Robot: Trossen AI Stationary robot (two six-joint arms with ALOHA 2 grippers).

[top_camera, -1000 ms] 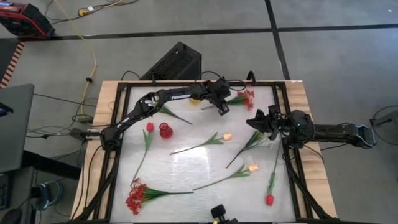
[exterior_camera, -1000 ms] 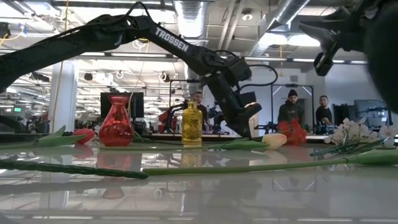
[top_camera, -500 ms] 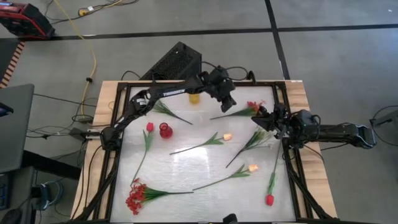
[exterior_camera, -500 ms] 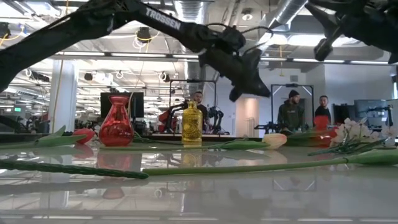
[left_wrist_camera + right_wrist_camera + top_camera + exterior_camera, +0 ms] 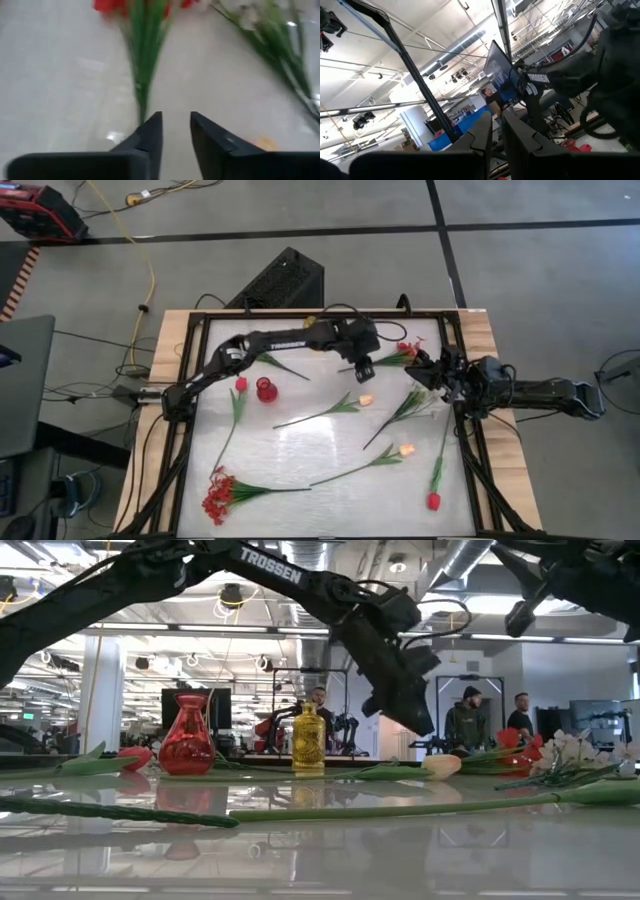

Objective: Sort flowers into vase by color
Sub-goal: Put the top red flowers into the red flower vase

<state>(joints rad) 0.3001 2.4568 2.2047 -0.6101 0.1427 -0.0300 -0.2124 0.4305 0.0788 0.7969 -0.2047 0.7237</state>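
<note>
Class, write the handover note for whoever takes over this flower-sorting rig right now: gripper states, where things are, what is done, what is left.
Left gripper: open, empty, above the stem of the red spray at the table's far side.
Right gripper: waiting at the right edge, holding nothing, fingers slightly apart.
Red vase and yellow vase: both empty.
On the table: another red spray, two red tulips, two cream tulips, a white spray.
Done: nothing sorted.
Left: every flower.
</note>
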